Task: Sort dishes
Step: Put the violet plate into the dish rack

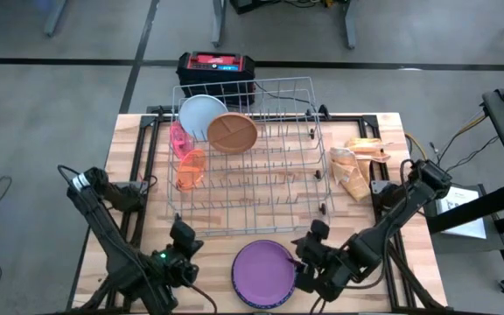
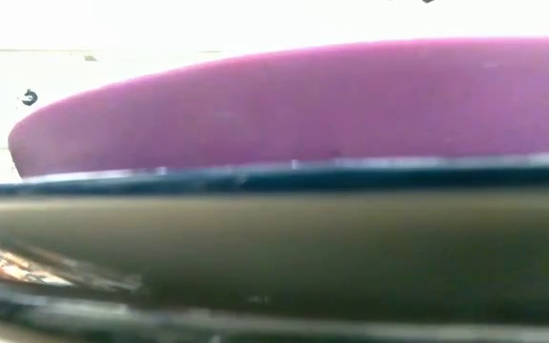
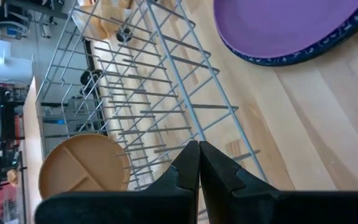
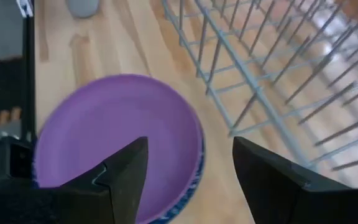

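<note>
A purple plate (image 1: 263,273) lies on a blue speckled plate (image 4: 194,171) near the table's front edge; the low view shows the purple plate (image 2: 303,95) on top of a dark rim (image 2: 274,238). In the wire rack (image 1: 252,166), a white plate (image 1: 202,115) and a brown divided plate (image 1: 232,133) stand on edge at the far left, beside a pink cup (image 1: 179,140) and an orange cup (image 1: 191,171). My right gripper (image 1: 307,255) is open just right of the purple plate, slanting down over its edge (image 4: 188,162). My left gripper (image 3: 199,155) is shut, at the rack's near left corner (image 1: 185,232).
Crumpled brown paper (image 1: 357,166) lies on the table right of the rack. A black and red box (image 1: 215,66) stands behind the rack's far edge. A small grey object (image 4: 82,6) sits on the wood beyond the purple plate.
</note>
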`<state>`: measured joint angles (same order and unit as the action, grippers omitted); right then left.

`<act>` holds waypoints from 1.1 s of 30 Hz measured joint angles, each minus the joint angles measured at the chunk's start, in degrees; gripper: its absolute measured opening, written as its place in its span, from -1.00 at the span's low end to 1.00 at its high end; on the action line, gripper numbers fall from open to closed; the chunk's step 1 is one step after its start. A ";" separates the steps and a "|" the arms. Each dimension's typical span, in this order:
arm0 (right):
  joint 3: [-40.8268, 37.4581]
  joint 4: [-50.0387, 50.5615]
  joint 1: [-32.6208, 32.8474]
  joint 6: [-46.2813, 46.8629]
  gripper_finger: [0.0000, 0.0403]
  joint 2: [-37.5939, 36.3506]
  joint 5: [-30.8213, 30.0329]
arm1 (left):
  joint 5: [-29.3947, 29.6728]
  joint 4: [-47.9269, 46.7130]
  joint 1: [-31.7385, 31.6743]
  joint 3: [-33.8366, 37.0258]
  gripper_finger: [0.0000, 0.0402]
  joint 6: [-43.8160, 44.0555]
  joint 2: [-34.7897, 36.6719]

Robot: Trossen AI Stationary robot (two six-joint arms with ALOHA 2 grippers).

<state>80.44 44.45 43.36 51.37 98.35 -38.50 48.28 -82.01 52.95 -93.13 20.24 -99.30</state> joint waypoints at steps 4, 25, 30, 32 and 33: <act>-3.34 -2.88 0.41 6.73 0.07 0.06 0.15 | 2.25 1.69 -0.47 1.97 -1.00 2.01 -1.22; -9.50 -9.79 0.89 29.76 0.07 0.74 10.08 | -0.93 23.63 3.60 7.55 -1.00 4.38 -3.19; -9.98 -10.43 0.89 28.75 0.04 3.98 9.91 | -0.94 23.88 6.00 5.92 -1.00 9.06 -3.19; -9.98 -10.49 0.89 28.04 0.04 5.21 9.96 | -0.95 23.89 6.92 4.51 -1.00 9.49 -3.17; -9.98 -10.82 0.89 27.50 0.04 5.87 9.91 | -0.97 23.73 7.38 3.65 -1.00 9.62 -3.17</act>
<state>70.46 33.63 44.25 78.87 104.22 -28.59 47.31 -58.28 60.33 -89.48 29.87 -102.48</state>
